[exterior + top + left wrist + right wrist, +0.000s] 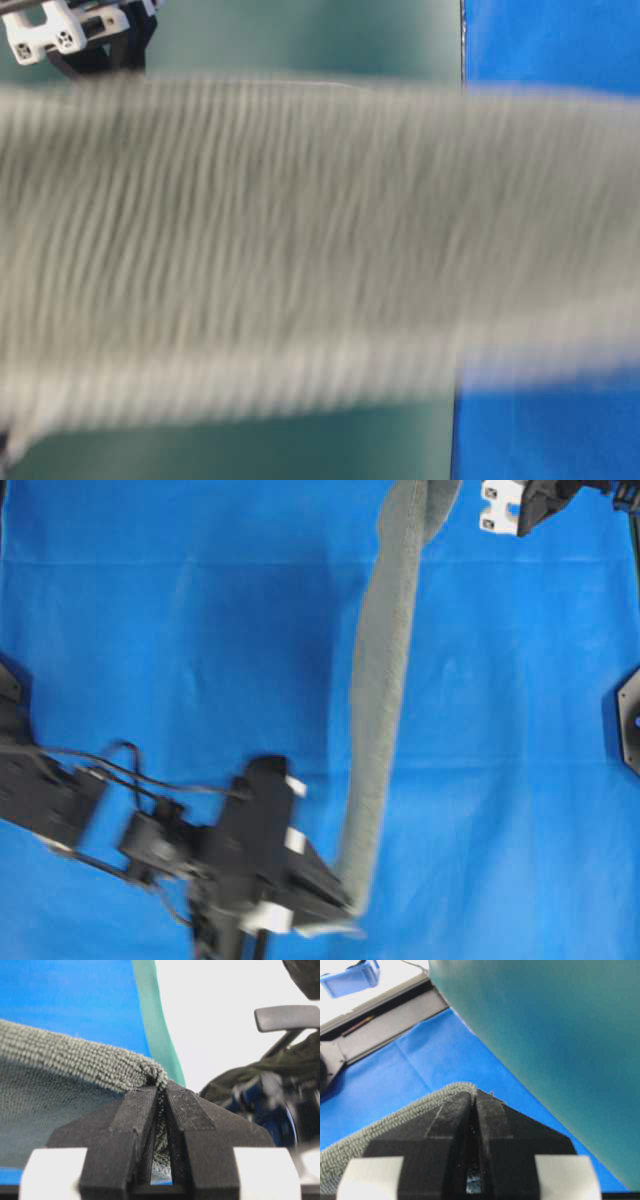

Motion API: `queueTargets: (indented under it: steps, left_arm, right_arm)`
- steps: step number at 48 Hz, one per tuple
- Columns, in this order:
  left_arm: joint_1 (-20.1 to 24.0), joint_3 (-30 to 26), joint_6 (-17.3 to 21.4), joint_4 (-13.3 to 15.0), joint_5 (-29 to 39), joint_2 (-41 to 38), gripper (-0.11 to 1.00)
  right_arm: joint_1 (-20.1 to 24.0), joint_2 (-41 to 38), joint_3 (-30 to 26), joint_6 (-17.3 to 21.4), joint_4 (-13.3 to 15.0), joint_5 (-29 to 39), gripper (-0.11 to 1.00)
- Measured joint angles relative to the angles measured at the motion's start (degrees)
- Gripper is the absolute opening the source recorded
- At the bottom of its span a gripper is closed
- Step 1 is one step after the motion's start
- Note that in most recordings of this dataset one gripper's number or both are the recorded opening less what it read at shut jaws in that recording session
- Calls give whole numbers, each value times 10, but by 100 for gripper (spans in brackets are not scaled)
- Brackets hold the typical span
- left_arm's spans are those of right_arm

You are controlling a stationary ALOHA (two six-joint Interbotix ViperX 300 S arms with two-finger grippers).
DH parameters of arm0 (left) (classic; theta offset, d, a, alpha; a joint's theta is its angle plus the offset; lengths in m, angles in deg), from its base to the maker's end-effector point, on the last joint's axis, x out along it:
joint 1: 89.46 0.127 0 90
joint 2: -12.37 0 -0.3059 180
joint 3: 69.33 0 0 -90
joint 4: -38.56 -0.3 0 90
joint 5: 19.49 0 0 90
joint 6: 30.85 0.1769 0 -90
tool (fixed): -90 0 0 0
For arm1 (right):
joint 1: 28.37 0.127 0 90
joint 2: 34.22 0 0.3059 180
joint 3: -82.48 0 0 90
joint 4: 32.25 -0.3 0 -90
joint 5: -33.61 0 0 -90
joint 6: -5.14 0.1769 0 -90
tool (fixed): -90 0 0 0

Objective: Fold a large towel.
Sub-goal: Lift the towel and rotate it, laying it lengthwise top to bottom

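The towel (380, 700) hangs stretched from six to twelve o'clock above the blue cover (180, 630); left gripper (161, 1091) and right gripper (473, 1094) each pinch a corner; green wall (560, 1040) behind.

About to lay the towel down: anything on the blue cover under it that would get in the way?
Nothing visible. The grey-green terry towel hangs stretched between both tools over bare blue table covering.

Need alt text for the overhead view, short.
A grey-green towel, seen edge-on as a long narrow band, stretches from the top edge down to the left claw, shut on its lower end, above the blue table covering. Motion-blurred.
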Motion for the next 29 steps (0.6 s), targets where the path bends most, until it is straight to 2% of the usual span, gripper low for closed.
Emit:
queueTargets:
  steps: [6, 18, 23, 29]
  left_arm:
    - [6, -77, 1, -1, -5, -68, 3]
    - [15, -248, 8, -2, -7, -208, 3]
    - [18, -298, 0, -2, -4, -250, 3]
    - [18, -307, -14, -2, 8, -260, 3]
  right_arm:
    - [0, 54, 28, 1, 0, 51, 2]
    - [1, 178, 74, -6, 0, 207, 2]
    - [2, 174, 75, -18, -1, 243, 2]
    - [3, 133, 76, -26, -1, 240, 2]
